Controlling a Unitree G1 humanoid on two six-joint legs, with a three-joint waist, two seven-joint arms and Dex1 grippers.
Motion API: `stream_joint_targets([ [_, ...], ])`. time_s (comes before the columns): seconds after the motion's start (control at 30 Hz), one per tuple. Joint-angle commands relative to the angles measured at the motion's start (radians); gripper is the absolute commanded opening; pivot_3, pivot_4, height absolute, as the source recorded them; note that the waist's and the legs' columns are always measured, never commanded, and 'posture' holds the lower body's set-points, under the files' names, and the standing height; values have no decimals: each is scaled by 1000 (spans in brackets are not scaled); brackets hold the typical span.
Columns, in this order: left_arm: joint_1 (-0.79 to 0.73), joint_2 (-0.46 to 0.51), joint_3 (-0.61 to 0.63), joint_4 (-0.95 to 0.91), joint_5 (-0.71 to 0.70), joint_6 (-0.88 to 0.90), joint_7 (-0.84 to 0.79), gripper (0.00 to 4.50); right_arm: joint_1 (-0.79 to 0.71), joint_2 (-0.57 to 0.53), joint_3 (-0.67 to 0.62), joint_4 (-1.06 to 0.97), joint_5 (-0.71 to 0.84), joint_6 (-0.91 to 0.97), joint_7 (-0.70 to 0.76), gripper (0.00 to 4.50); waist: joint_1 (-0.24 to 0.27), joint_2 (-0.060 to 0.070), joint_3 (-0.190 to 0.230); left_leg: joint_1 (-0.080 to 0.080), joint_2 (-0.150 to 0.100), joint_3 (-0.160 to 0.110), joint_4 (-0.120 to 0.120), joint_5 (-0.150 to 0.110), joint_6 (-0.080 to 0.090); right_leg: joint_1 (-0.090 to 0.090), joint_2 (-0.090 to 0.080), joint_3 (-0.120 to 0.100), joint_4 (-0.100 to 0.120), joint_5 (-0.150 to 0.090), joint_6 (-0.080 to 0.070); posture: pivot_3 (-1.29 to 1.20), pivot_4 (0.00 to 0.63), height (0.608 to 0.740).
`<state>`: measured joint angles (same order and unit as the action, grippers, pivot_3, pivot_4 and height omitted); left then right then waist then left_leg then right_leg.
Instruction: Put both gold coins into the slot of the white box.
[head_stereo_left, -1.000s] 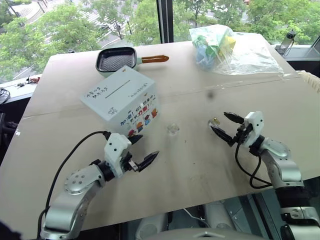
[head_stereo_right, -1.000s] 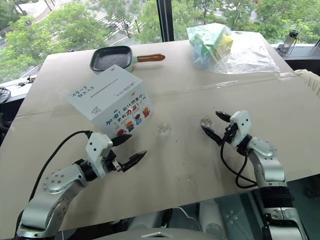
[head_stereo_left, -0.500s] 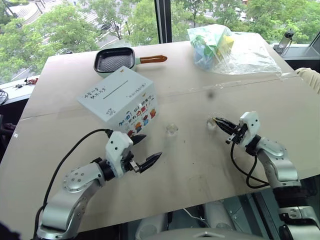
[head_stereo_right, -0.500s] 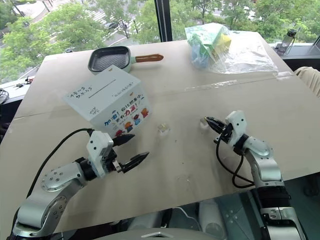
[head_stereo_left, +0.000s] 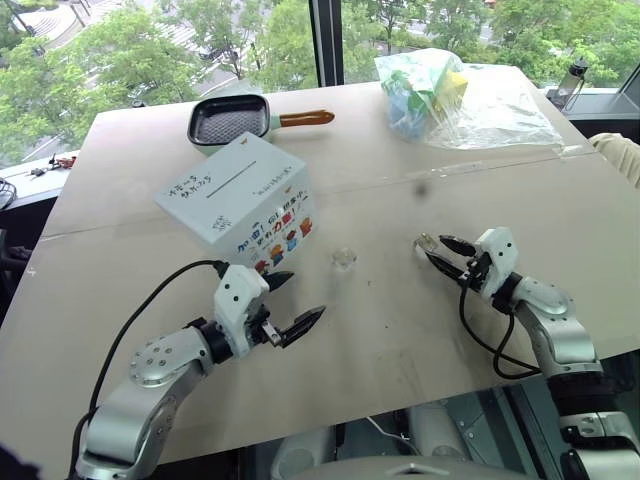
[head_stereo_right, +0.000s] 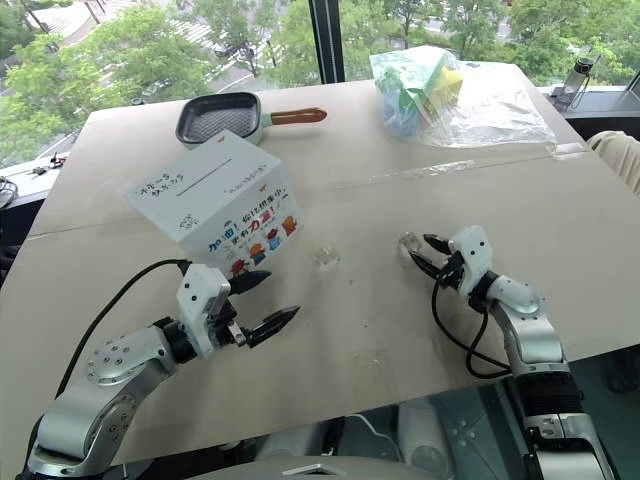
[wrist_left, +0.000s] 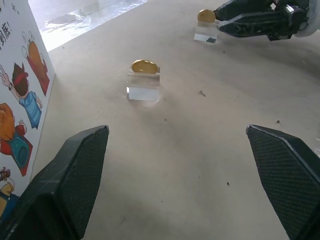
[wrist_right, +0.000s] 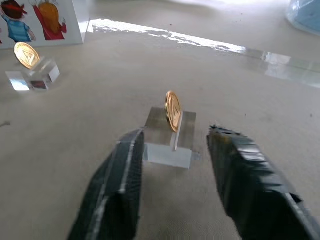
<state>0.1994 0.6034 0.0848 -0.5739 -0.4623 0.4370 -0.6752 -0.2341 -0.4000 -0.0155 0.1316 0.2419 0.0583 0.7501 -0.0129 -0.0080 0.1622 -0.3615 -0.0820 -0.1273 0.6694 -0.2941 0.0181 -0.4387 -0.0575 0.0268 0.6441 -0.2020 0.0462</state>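
Fingers of your right gripper (wrist_right: 172, 165) stand apart, either side of a clear block (wrist_right: 169, 140) without touching it; a gold coin (wrist_right: 172, 110) stands on edge in that block. Your left gripper (head_stereo_left: 283, 303) is spread wide, holding nothing, near the white box (head_stereo_left: 240, 200). The second coin (wrist_left: 144, 66) stands in its own clear block (wrist_left: 143, 86) between the grippers, just beside the box's cartoon side. The slot (head_stereo_left: 235, 173) lies on the top face. A grill pan (head_stereo_left: 232, 120) sits behind; the plastic bag's (head_stereo_left: 460, 100) contents you cannot make out.
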Motion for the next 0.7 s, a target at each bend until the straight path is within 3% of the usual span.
stream_joint_targets([
  [0.03,-1,7,6,-46,-5,1,2,4500,-22,5,-4,-9,-3,-18,-12,2098,0,0,0,0,0,0,0,0,0,0,0,0,0,0,0,0,150,721],
  [0.5,-20,-6,15,-57,-18,9,17,4500,-67,43,10,8,-14,-4,-36,2098,0,0,0,0,0,0,0,0,0,0,0,0,0,0,0,0,150,721],
  [0.6,-16,-4,19,-60,-23,9,18,4500,-73,47,11,18,-16,-12,-34,626,0,0,0,0,0,0,0,0,0,0,0,0,0,0,0,0,150,721],
  [0.67,-11,-3,20,-65,-26,8,21,4500,-73,48,11,20,-16,-15,-33,43,0,0,0,0,0,0,0,0,0,0,0,0,0,0,0,0,150,721],
  [0.7,-9,-3,20,-66,-26,8,22,4500,-73,49,12,21,-16,-16,-32,43,0,0,0,0,0,0,0,0,0,0,0,0,0,0,0,0,150,721],
])
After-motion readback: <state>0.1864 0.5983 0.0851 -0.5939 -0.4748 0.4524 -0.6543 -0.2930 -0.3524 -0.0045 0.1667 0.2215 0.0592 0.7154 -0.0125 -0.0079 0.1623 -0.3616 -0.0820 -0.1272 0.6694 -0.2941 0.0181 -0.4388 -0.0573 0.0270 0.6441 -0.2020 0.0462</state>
